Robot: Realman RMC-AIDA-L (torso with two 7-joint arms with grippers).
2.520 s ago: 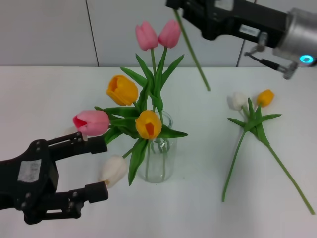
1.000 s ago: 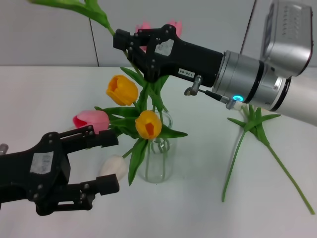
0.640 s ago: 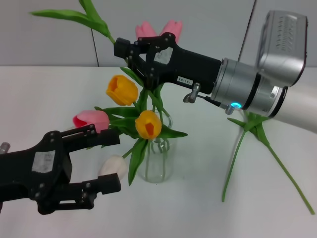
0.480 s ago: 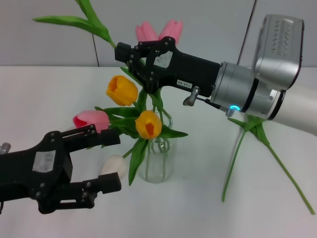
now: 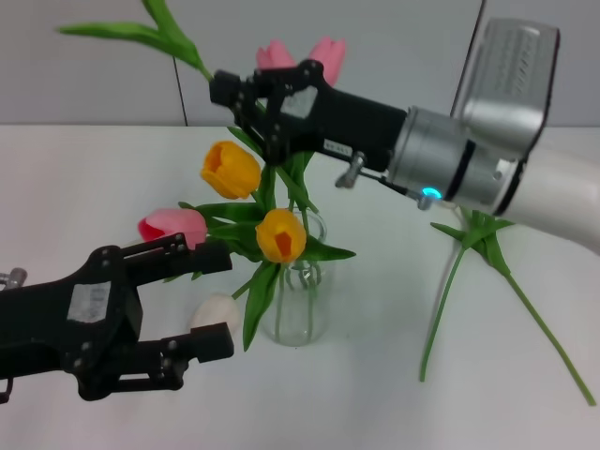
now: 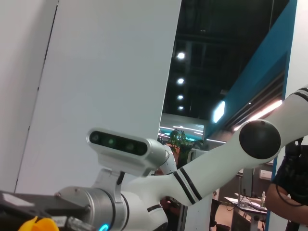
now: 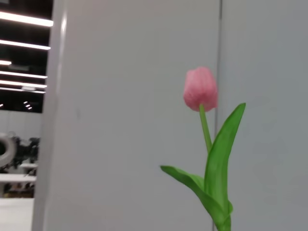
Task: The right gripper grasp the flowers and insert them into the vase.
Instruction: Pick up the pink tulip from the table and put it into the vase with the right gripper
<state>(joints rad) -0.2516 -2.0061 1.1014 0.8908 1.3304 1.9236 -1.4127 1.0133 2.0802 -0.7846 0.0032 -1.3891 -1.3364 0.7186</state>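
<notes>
Your right gripper is clamped on the pink tulip stem, above the glass vase. The stem looks light and bendy: hold low. Left gripper waits agape beside the vase.

Even, bright light falls from overhead across the white tabletop, leaving only faint, soft shadows under the stems lying toward its right edge. The vase shows small pale glints on its glass. A blue ring glows on the right wrist. From the left wrist camera, the hall behind is dark, dotted with ceiling lamps that flare into white blobs, while the near wall panel is washed pale. The right wrist camera shows a slightly soft pink tulip, with streaky strip lights beyond.
</notes>
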